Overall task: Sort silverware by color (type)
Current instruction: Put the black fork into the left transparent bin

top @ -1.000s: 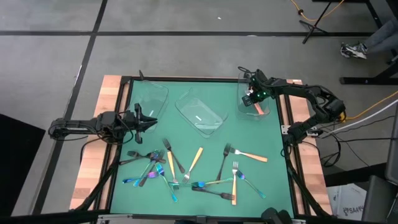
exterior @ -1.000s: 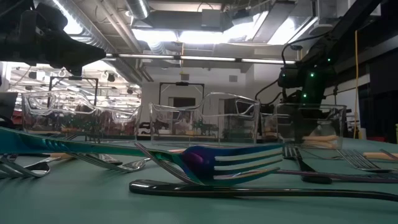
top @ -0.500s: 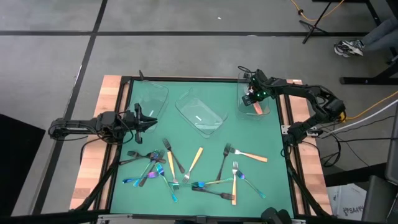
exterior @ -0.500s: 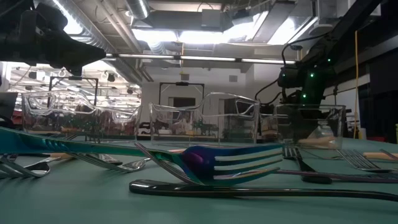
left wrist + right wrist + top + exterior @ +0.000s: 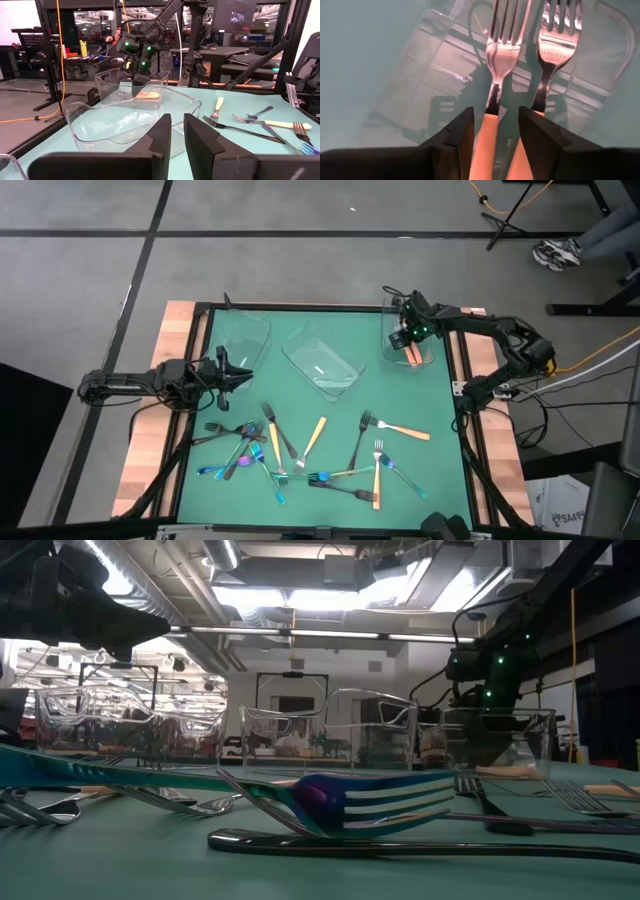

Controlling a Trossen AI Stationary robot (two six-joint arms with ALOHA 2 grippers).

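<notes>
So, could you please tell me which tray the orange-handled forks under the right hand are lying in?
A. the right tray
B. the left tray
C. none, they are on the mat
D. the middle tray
A: in the high view the right hand hangs over the right tray, and the right wrist view shows two orange-handled forks lying on its clear floor.

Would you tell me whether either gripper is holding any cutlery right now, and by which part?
Nothing is held. The right gripper stands open over two orange-handled forks lying in the tray; the left gripper is empty.
</notes>
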